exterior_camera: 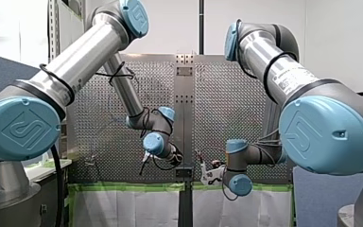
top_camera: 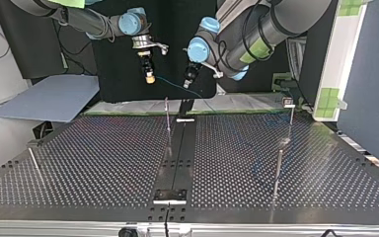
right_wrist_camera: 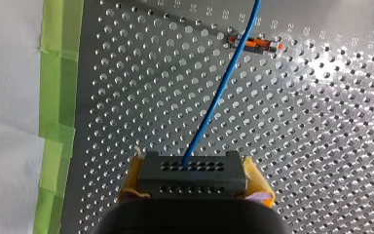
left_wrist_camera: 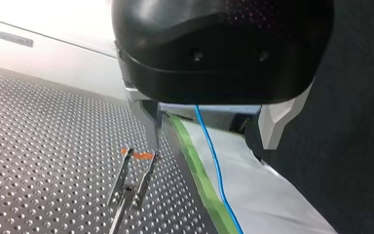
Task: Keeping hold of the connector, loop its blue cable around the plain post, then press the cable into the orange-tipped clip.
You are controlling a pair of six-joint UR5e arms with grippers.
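Your right gripper (top_camera: pixel 149 77), at the top view's left, has its yellow pads (right_wrist_camera: pixel 255 184) clamped on the dark grey connector block (right_wrist_camera: pixel 191 174), whose thin blue cable (right_wrist_camera: pixel 219 92) runs rightward between your left gripper's (left_wrist_camera: pixel 212 141) parted metal fingers, beside the orange-tipped metal clip (left_wrist_camera: pixel 143 156).

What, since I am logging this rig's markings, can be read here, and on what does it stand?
Perforated table: edge row of small numbers, perhaps "30", "27"; rest blurred.
White label on my right arm: print too small to read.
Blue joint cap: embossed logo, no letters readable.
Grey tag beyond the table: blurred.
Connector: no print.
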